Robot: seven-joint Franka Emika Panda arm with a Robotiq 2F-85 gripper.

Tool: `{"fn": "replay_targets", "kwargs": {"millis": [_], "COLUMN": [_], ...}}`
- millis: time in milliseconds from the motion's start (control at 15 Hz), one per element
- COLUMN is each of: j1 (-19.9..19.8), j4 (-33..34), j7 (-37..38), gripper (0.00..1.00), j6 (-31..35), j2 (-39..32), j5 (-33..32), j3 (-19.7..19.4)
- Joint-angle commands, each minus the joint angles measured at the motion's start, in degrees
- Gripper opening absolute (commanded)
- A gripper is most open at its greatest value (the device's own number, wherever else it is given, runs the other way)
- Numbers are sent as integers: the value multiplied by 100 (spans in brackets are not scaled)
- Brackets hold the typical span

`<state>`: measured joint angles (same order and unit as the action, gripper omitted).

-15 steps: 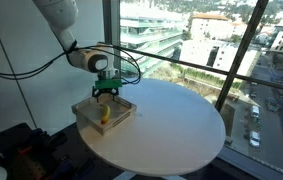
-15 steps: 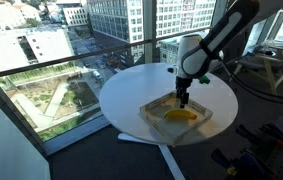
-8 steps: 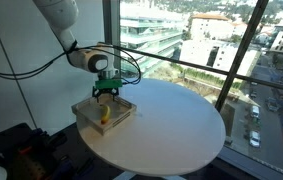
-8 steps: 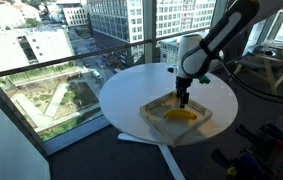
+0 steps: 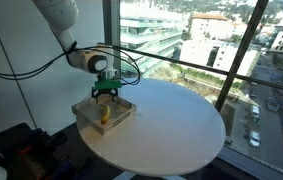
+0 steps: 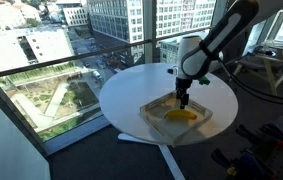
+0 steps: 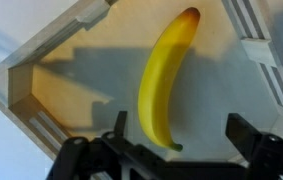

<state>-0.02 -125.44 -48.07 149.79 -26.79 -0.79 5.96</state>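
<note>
Round white table (image 5: 176, 125) shown in both exterior views, set close beside tall window glass. Shallow square light-wood tray (image 5: 121, 118) laid flat directly on table (image 6: 131, 88), near its edge. Tray (image 6: 154, 123) mostly within tabletop outline. Raised tray wall (image 7: 26, 95) seen close in wrist view.

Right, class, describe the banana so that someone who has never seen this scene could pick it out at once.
Find the round white table by the big window; near its edge sits a shallow wooden tray. Inside, below the open gripper, lies the banana: curved, yellow, the only thing in the tray.
</note>
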Motion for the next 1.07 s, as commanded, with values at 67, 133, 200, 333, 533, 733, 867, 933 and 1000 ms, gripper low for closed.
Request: {"fn": "replay_targets", "kwargs": {"millis": [67,133,200,333,533,733,867,933,1000], "j1": [-74,-51,-34,13,12,38,53,52,53], "j4": [-3,-11,-16,-30,-29,-38,-44,-42,-47], "j7": [156,188,209,294,389,523,633,674,725], "gripper": [100,100,100,100,100,100,100,100,100], "j6": [22,34,45,76,67,105,143,146,173], "j2": [23,27,27,37,36,21,1,-9,-25], "j5": [-203,-236,-267,-386,-492,-629,-722,-754,-795], "j3": [81,62,50,5,7,-22,-38,-34,-32]}}
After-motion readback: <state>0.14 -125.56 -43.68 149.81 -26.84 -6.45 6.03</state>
